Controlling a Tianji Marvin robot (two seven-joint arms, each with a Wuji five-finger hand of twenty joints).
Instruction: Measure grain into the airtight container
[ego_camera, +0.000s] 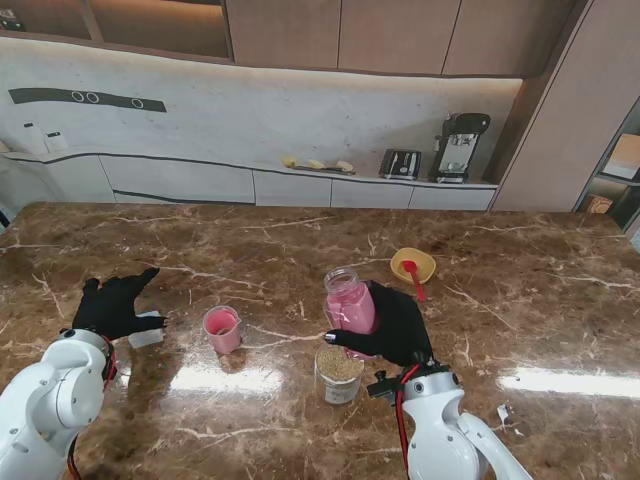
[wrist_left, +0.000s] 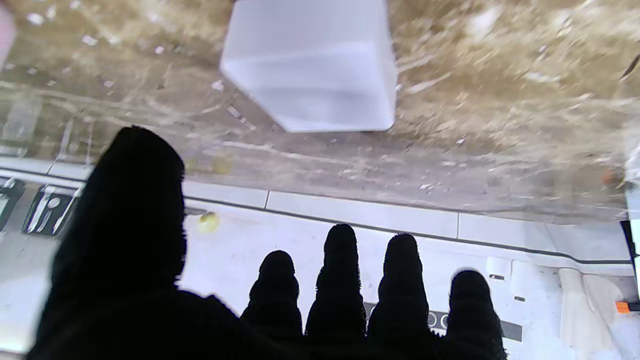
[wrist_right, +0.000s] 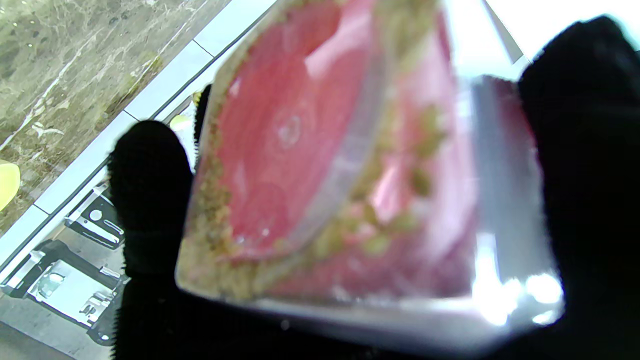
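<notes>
The right robot hand (ego_camera: 393, 325) is wrapped around a clear jar (ego_camera: 349, 302) that looks pink inside, thumb on one side and fingers on the other, holding it upright near the middle of the table (ego_camera: 520, 330). The right wrist view shows the jar (wrist_right: 345, 165) filling the grip, pink through the wall with some tan grains mixed in. It looks like smooth glass or hard plastic: stiff, probably slippery, and fairly heavy while this full, so a firm hold around the body, as now, seems the right place. No lid shows on it.

Just nearer to me than that hand stands a second container (ego_camera: 339, 375), open and partly filled with tan grain, which I take to be the airtight one. To the left is a small pink cup (ego_camera: 222, 329), likely the measure. Far right of the jar sits a yellow bowl (ego_camera: 412, 264) with a red spoon (ego_camera: 413, 277).

The left robot hand (ego_camera: 115, 306) is spread and empty at the left, beside a small white box (ego_camera: 146, 331).
</notes>
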